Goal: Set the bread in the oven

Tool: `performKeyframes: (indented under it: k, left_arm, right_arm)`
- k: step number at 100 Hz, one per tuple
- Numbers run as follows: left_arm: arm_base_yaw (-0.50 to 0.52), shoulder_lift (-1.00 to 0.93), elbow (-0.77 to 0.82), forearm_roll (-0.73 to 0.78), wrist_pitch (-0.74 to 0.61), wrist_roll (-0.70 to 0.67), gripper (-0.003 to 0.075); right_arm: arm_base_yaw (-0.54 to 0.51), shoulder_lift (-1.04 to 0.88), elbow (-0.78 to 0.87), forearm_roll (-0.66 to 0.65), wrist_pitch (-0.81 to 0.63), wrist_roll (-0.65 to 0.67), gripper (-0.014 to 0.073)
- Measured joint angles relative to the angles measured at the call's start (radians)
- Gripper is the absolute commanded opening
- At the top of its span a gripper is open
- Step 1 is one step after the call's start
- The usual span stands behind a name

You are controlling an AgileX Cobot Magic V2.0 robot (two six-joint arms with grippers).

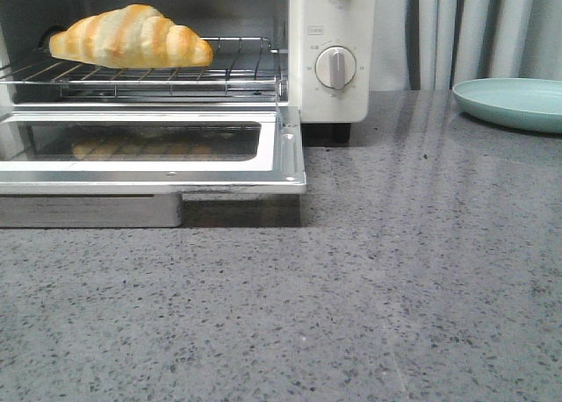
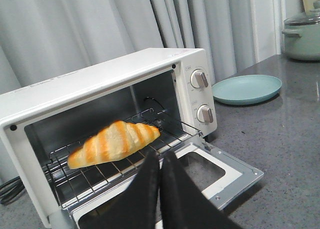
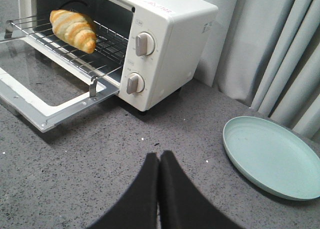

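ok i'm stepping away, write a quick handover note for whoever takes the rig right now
Left gripper: shut, empty, in front of the open oven.
Right gripper: shut, empty, above the counter near the teal plate.
Bread: lying on the wire rack inside the oven.
Oven door: dropped fully open.
Done: bread is in the oven.
Left: nothing for the placement itself; shutting the door would be the only likely follow-up.
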Motion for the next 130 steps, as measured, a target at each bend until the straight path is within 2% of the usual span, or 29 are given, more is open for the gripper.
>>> performKeyframes:
  k: [78,103,113,130]
  left_arm:
    - [0.000,0.000,0.002,0.000,-0.006,0.000,-0.0021]
    - [0.040,0.000,0.111,0.076,-0.134,-0.013,-0.0021]
    - [0.097,-0.005,0.224,0.189,-0.263,-0.129,-0.0021]
    - [0.175,-0.035,0.416,0.509,-0.498,-0.558,-0.0021]
  right_arm:
    - [0.000,0.000,0.000,0.000,0.007,0.004,-0.0069]
    - [0.000,0.000,0.000,0.000,0.009,0.004,-0.0069]
    - [0.000,0.000,0.000,0.000,0.009,0.004,-0.0069]
    - [0.000,0.000,0.000,0.000,0.009,0.004,-0.0069]
